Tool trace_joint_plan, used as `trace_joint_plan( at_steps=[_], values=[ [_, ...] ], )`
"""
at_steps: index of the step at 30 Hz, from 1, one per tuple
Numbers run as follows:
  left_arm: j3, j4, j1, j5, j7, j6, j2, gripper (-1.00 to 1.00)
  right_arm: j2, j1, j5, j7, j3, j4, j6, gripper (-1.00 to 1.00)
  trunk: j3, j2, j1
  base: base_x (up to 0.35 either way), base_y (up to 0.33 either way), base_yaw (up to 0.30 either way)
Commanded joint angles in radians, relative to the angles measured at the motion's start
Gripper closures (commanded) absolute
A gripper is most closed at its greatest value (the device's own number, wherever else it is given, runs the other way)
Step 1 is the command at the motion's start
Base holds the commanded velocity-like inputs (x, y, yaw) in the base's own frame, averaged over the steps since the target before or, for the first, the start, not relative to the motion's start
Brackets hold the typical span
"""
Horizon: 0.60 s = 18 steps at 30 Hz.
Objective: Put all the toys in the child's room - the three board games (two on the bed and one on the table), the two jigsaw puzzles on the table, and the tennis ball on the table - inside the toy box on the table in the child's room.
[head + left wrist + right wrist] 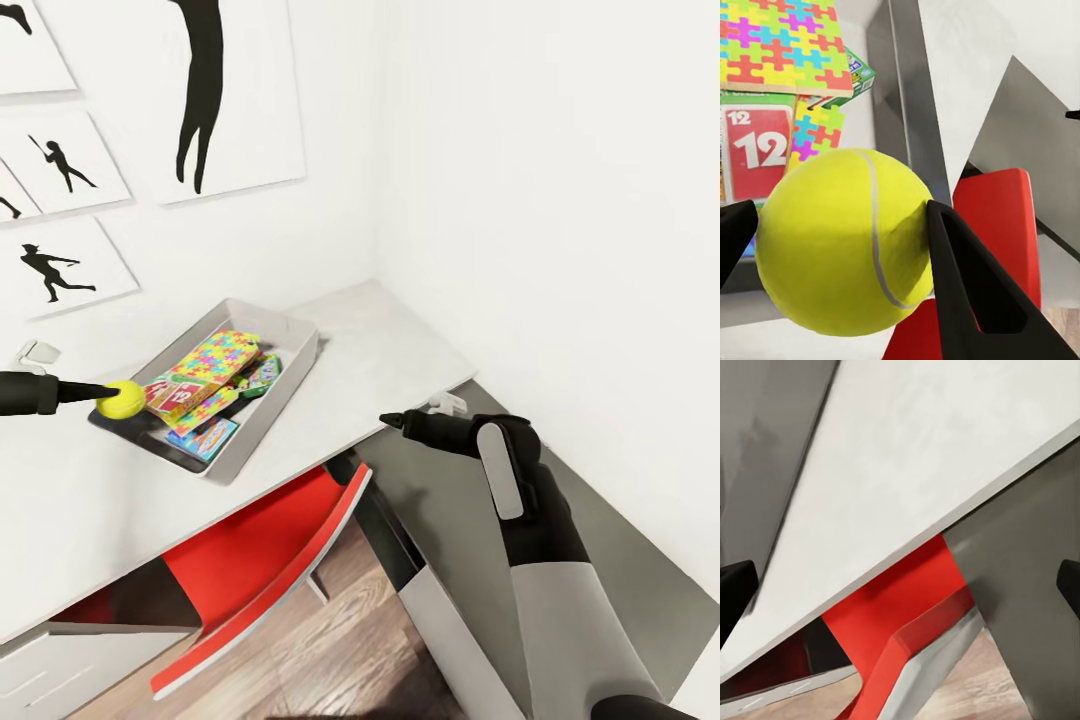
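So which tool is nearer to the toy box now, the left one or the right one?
Left. The left tool holds the tennis ball at the near edge of the toy box. The right tool is beside the table's edge, apart from the box.

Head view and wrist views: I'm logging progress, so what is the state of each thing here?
tennis ball: held between the left gripper's fingers, above the toy box's near edge.
toy box: open-topped, on the table, holding puzzles and games.
jigsaw puzzle: lying on top of the pile.
red "12" game: in the box, partly covered.
right gripper: fingers apart, empty, over the table's edge.
red chair: tucked under the table.
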Motion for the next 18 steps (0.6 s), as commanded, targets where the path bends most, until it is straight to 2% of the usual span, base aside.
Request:
trace_joint_plan(
  at_steps=[1,18],
  values=[
    [0.001,-0.001,-0.001,-0.011,-0.009,0.010,0.000,1.00,0.001,-0.001,0.009,0.010,-0.003,0.000,0.005,-1.00,-0.002,-0.002,0.001,0.000,0.112,0.000],
    [0.002,-0.001,-0.001,-0.011,-0.009,0.009,0.000,1.00,0.001,-0.001,0.009,0.015,-0.003,-0.001,0.005,-1.00,-0.002,-0.002,0.001,0.000,0.048,0.000]
  ],
)
